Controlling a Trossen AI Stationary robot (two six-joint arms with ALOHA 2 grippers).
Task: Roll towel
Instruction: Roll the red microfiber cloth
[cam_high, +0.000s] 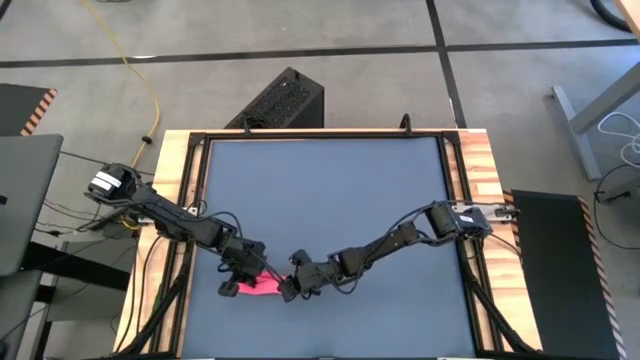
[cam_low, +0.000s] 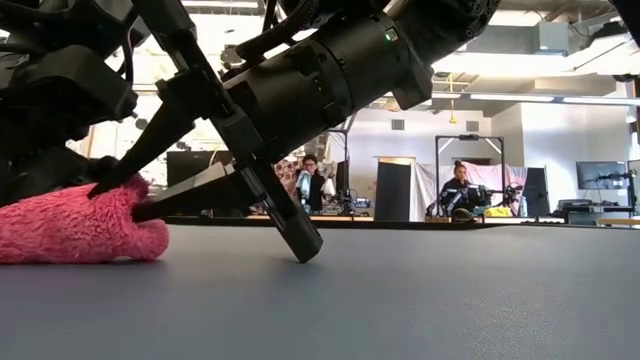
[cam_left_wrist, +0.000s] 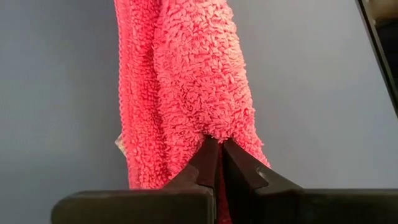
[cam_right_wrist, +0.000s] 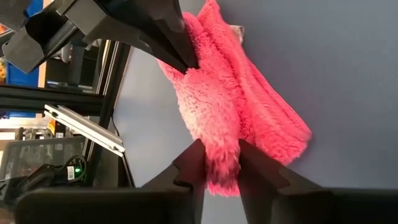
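Observation:
The pink-red towel (cam_high: 258, 287) lies as a short thick roll or folded strip on the dark table (cam_high: 330, 190), near its front left. It also shows in the low view (cam_low: 70, 228). A small pale tag (cam_left_wrist: 119, 144) shows at one edge. My left gripper (cam_high: 250, 270) is at one end of the towel and shut on it (cam_left_wrist: 214, 146). My right gripper (cam_high: 289, 287) comes from the table's right and is closed on the towel's other end (cam_right_wrist: 221, 155). My left gripper pinches a raised fold of the towel's fluffy top (cam_left_wrist: 214, 134) between its two fingertips, at the end nearest it. The fingers lie along the towel's length. The towel rests on the table. My right gripper pinches the towel's end (cam_right_wrist: 222, 168) between its two fingers (cam_right_wrist: 193, 158), and the cloth is squeezed narrow there. The fingers slant down from the table's right and lie along the towel. In the low view the fingertips (cam_low: 140, 210) dig into the towel's end, which lies on the table.
Bare table lies to the far side and to the right of the towel. The table's wooden frame (cam_high: 175, 200) and black rails run along its left and right edges. People sit in the room beyond the table (cam_low: 310, 180).

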